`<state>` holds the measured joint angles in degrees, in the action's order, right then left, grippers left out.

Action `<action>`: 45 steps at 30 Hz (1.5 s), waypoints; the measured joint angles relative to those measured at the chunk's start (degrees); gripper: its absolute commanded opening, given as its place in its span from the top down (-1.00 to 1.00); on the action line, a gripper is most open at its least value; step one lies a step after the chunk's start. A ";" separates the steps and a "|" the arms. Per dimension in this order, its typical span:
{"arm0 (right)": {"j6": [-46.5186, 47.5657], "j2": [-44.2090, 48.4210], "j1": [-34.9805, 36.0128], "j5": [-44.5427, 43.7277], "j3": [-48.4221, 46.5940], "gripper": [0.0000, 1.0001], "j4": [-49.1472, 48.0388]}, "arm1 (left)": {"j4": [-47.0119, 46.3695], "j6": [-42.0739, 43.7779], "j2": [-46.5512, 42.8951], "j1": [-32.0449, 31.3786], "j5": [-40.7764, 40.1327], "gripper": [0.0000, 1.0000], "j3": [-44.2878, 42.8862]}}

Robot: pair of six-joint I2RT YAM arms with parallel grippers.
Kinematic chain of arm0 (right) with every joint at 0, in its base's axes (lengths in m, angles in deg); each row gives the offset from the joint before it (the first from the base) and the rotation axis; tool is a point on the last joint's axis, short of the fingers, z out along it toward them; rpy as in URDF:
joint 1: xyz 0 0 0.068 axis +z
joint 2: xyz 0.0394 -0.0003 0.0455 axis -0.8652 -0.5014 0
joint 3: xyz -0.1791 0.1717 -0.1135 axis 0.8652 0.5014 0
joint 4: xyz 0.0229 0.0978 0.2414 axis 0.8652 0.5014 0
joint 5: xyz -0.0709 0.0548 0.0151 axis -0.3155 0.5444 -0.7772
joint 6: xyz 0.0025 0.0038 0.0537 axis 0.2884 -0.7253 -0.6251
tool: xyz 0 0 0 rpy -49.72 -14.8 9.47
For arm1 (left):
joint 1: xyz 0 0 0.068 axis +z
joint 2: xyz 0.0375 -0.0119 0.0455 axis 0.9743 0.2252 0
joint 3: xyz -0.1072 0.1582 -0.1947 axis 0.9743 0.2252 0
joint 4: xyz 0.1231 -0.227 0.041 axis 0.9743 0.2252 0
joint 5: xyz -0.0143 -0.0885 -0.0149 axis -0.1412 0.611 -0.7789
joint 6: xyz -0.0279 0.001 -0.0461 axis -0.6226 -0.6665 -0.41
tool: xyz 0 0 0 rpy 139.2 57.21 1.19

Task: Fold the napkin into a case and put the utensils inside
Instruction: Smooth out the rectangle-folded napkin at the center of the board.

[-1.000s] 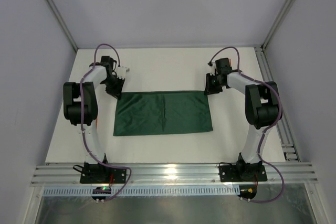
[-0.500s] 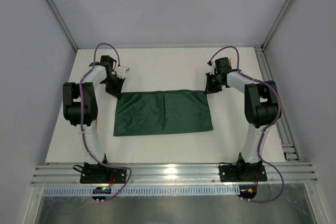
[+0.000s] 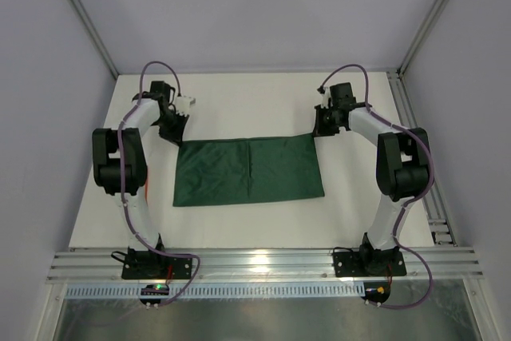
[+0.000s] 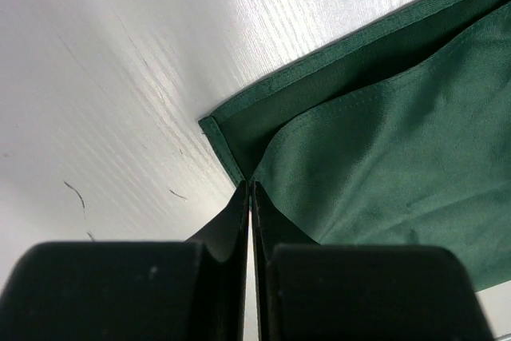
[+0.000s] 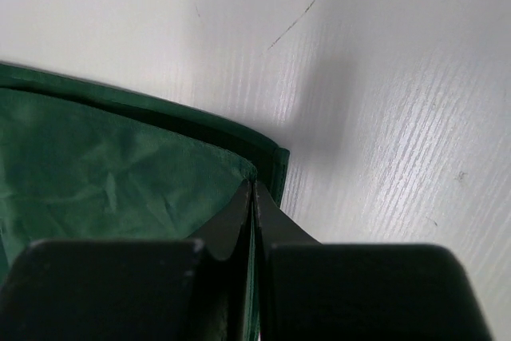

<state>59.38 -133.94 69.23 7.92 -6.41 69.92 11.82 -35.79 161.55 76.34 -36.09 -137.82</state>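
We hold both far corners of the napkin (image 3: 247, 169), jaws closed

Our left arm (image 3: 120, 167) stands with its elbow folded out past the napkin's left edge, wrist tipped down, and the left gripper (image 3: 174, 137) sits at the far-left corner, fingers (image 4: 231, 233) pressed together on the upper layer of cloth. Our right arm (image 3: 401, 167) mirrors it past the right edge, the right gripper (image 3: 317, 132) pinched likewise on the far-right corner's upper layer.

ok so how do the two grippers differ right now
The left gripper pinches the napkin's far left corner; the right gripper pinches its far right corner. Cloth by the left gripper looks creased, by the right gripper smoother. Both are shut on the upper layer.
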 measured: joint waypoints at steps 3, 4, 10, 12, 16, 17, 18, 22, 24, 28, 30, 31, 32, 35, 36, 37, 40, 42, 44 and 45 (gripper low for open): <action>0.11 0.76 0.00 -0.22 0.00 0.93 0.00 | -0.28 0.00 -0.07 0.02 0.00 1.00 0.00; 0.13 0.85 0.00 -0.31 0.00 0.93 0.04 | -0.39 -0.02 -0.11 0.02 0.00 1.00 0.00; 0.33 0.85 0.00 -0.87 0.00 0.92 0.39 | -1.64 -0.26 -1.20 0.02 0.22 1.00 0.02; 0.37 0.85 0.00 -0.96 0.00 0.92 0.42 | -2.12 -0.28 -1.75 0.02 0.63 1.00 0.00; 0.37 0.83 0.00 -1.16 0.00 0.92 0.44 | -2.95 -0.44 -2.19 0.02 1.33 1.00 -0.09; 0.37 0.83 0.00 -1.25 0.00 0.93 0.44 | -3.15 -0.46 -2.19 0.02 1.33 1.00 -0.09; 0.37 0.83 0.00 -1.29 0.00 0.92 0.44 | -3.23 -0.46 -2.19 0.02 1.36 1.00 -0.09; 0.37 0.83 0.00 -1.79 0.00 0.93 0.44 | -3.96 -0.55 -2.19 0.02 1.03 1.00 -0.11; 0.37 0.81 -0.02 -1.92 -0.04 0.92 0.44 | -4.50 -0.76 -2.19 0.17 0.63 1.00 -0.26; 0.37 0.07 -0.02 -2.08 -0.87 0.93 0.50 | -5.03 -1.51 -1.99 1.25 -0.07 1.00 -1.01; 0.35 -0.33 -0.02 -2.08 -1.09 0.93 0.48 | -5.70 -1.70 -1.66 1.90 -0.28 1.00 -1.25; 0.35 -0.50 -0.02 -2.08 -1.18 0.92 0.50 | -5.99 -1.79 -1.42 2.16 -0.37 1.00 -1.29; 0.35 -0.59 -0.02 -2.08 -1.20 0.93 0.48 | -6.29 -1.92 -1.20 2.34 -0.48 1.00 -1.29; 0.35 -0.79 0.07 -2.08 -1.29 0.92 0.50 | -6.75 -2.03 -0.44 2.60 -0.46 1.00 -1.29; 0.35 -0.87 0.09 -2.08 -1.38 0.92 0.48 | -6.82 -2.01 -0.20 2.60 -0.46 1.00 -1.31; 0.35 -0.98 0.09 -2.05 -1.46 0.93 0.46 | -6.75 -1.99 0.11 2.60 -0.39 1.00 -1.40; 0.35 -1.81 0.09 -2.03 -1.75 0.92 0.37 | -6.80 -1.99 1.22 2.60 -0.09 1.00 -2.34; 0.33 -2.58 0.09 -2.03 -1.95 0.93 0.39 | -6.84 -2.01 2.05 2.60 -0.04 1.00 -3.02; 0.33 -3.19 0.09 -2.05 -1.95 0.90 0.46 | -6.93 -2.01 2.86 2.60 -0.02 0.97 -3.45; 0.33 -3.37 0.09 -2.05 -1.95 0.84 0.46 | -6.95 -2.01 3.15 2.60 -0.04 0.91 -3.56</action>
<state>59.71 -137.31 69.31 5.87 -8.35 70.38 4.87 -37.80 164.70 78.94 -36.14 -141.38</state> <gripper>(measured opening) 0.042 0.007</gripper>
